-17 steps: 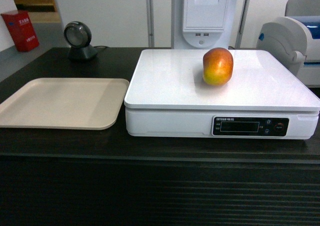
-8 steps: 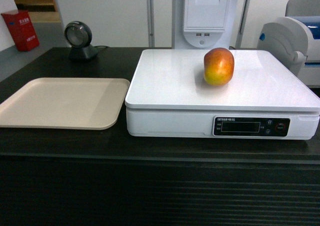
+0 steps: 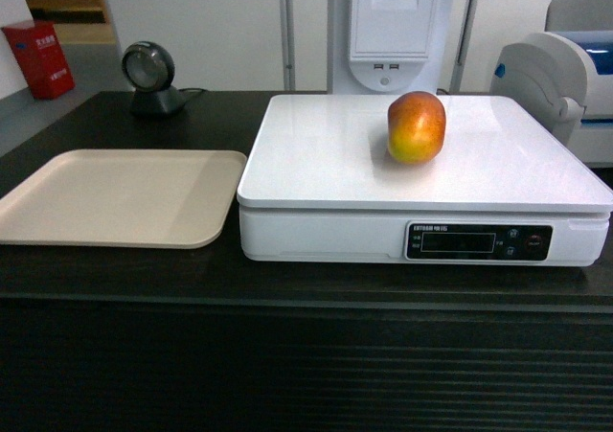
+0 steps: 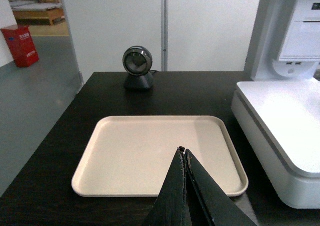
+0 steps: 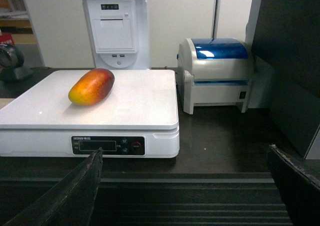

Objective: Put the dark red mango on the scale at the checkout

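Note:
The dark red mango [image 3: 417, 126] [image 5: 92, 86], red-orange above and yellow below, lies free on the white scale [image 3: 316, 164] [image 5: 135, 105] [image 4: 280, 121], which stands on the dark checkout counter [image 3: 287, 288]. My right gripper [image 5: 184, 158] is open and empty, held in front of the counter's ribbed panel and well back from the scale. My left gripper [image 4: 183, 150] is shut with nothing in it, short of the beige tray [image 4: 135, 156]. Neither gripper shows in the head view.
A beige tray [image 3: 115, 197] lies left of the scale. A round barcode scanner [image 3: 151, 78] [image 4: 138, 66] stands at the back left. A white-and-blue label printer [image 5: 215, 73] [image 3: 565, 78] sits right of the scale, and a white receipt terminal [image 3: 395, 30] stands behind it.
The head view shifts slightly side to side; the mango stays put on the scale and nothing else has moved.

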### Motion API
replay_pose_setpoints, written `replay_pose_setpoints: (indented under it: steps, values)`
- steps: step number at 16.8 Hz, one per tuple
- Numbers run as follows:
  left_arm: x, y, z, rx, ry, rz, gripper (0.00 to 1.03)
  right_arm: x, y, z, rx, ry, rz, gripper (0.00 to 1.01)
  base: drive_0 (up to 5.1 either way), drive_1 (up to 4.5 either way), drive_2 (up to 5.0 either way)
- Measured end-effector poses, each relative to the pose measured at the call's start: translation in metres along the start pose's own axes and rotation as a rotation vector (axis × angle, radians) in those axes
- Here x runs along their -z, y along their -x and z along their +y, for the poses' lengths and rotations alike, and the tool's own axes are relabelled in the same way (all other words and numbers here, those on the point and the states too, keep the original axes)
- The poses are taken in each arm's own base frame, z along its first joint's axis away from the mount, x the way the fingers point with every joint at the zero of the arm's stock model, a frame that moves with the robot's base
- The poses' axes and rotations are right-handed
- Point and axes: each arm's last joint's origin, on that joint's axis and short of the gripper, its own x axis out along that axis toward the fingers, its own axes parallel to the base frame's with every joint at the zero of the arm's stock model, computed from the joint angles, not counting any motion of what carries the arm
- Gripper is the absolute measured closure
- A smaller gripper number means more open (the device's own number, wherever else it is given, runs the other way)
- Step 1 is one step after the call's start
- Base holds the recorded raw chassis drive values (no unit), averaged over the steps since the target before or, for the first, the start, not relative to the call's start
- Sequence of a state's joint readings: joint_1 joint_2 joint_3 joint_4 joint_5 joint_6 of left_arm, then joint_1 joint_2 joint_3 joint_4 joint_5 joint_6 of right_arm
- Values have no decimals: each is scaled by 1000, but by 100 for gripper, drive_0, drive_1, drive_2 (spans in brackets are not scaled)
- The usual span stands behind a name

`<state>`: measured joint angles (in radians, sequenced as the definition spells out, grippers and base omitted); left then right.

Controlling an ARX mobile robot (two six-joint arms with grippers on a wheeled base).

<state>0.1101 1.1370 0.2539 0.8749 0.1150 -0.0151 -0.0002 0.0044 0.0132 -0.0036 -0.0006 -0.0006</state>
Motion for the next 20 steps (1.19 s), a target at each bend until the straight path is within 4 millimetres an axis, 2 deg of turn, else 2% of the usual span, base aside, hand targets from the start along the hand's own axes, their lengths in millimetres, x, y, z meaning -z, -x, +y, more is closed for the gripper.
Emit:
replay_pose_setpoints:
  steps: [5,8,12,14,20]
  values:
    - [10,26,-8,-8,0,3,101,0,0,0,0,0,0,3,0,0,0]
    - [14,40,-21,17,-2,2,101,0,0,0,0,0,0,3,0,0,0]
    - [23,56,-19,-7,-2,-24,101,0,0,0,0,0,0,3,0,0,0]
    - [33,62,-19,-7,-2,34,101,0,0,0,0,0,0,3,0,0,0]
    - [23,80,-19,-7,-2,-14,101,0,0,0,0,0,0,3,0,0,0]
